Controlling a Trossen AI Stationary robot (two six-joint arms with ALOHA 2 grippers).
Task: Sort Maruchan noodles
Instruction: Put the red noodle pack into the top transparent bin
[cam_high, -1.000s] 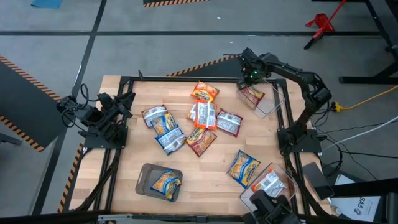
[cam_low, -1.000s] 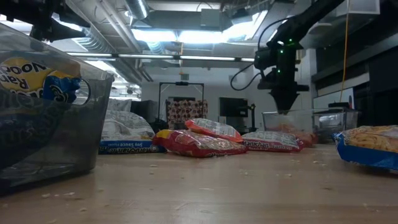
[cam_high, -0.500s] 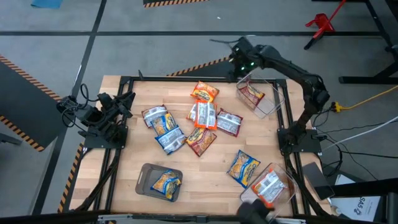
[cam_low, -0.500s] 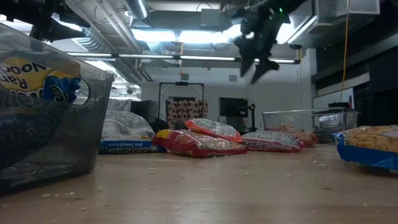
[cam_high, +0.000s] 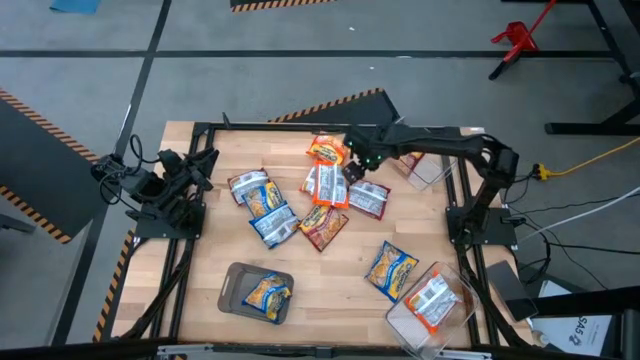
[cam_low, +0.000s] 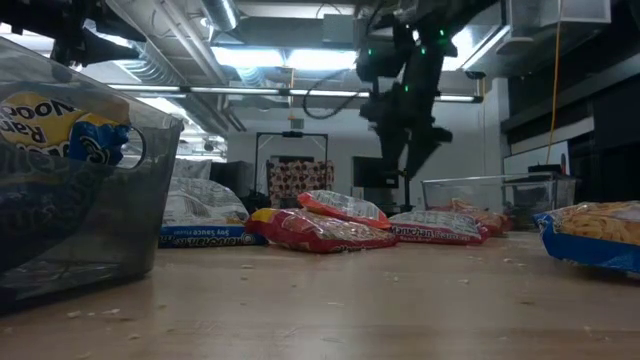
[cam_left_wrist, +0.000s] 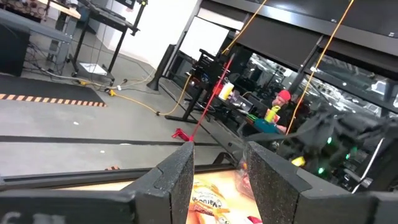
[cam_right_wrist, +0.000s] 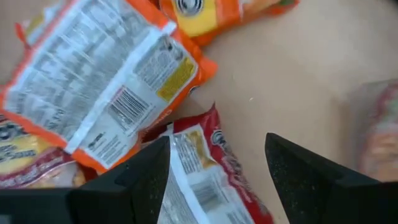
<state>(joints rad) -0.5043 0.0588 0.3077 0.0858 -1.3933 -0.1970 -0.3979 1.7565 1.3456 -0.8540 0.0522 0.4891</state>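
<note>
Right end effector (cam_high: 352, 168) wide, empty, seemingly just above dark red packet (cam_high: 368, 199).

Noodle packets (cam_high: 300, 200) lie mid-table, bins (cam_high: 430, 305) along the right edge.

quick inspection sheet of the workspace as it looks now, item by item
surface: wooden table in a black frame, crumbs visible in the low view.
job's things: loose noodle packets clustered mid-table; one in the grey tray; one blue-yellow packet lies alone beside the near clear bin, which holds a packet; the far clear bin holds a dark red one.
clutter: nothing seen.
grippers: right gripper open, empty, above the dark red packet in the cluster; left gripper open, parked at the table's left edge.
cables: yellow cable on the floor.
surroundings: red stand, hazard tape.
</note>
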